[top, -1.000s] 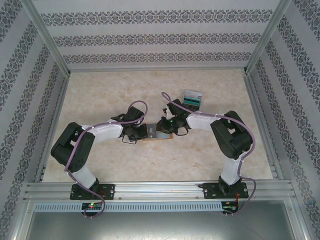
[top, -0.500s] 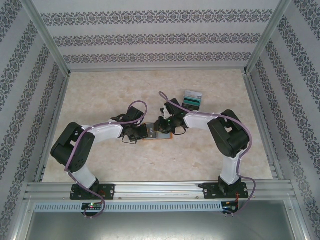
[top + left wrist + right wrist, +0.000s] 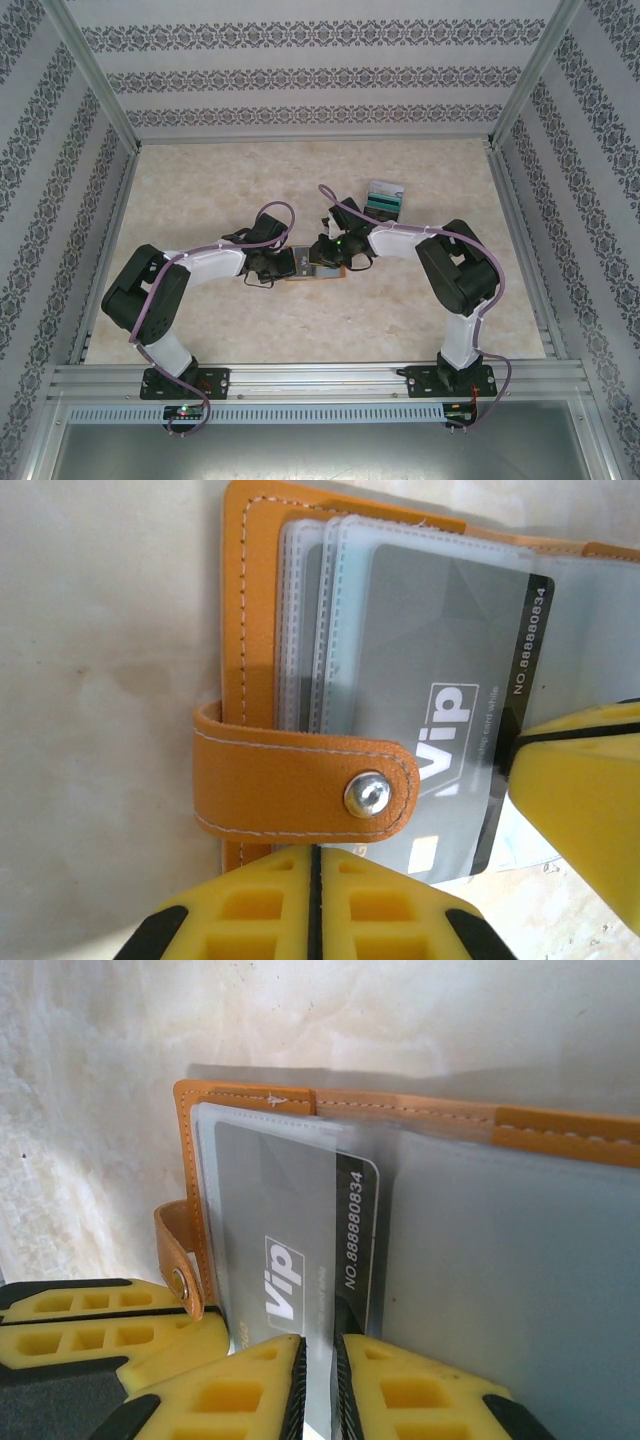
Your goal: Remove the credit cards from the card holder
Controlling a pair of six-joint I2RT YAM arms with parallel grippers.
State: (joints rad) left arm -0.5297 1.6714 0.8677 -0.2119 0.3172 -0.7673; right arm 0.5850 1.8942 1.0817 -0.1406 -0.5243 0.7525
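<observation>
- Compared with a second ago, the right arm has drawn its elbow in slightly. The left arm and the card holder (image 3: pixel 312 271) have not moved — the holder lies on the table (image 3: pixel 200 200) between the two wrists.
- The right gripper (image 3: pixel 320 1390) is part open at the striped end of a grey credit card (image 3: pixel 440 660), as far as we can judge.
- The card sits partway out of its clear sleeve (image 3: pixel 305 600).
- The left gripper (image 3: pixel 315 912) is closed tight at the holder's strap (image 3: pixel 290 785) — pinning it, we think.
- So one card is still to be gripped, not yet free.

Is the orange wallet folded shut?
No, the orange wallet lies open, with its clear sleeves and a grey card showing.
</observation>
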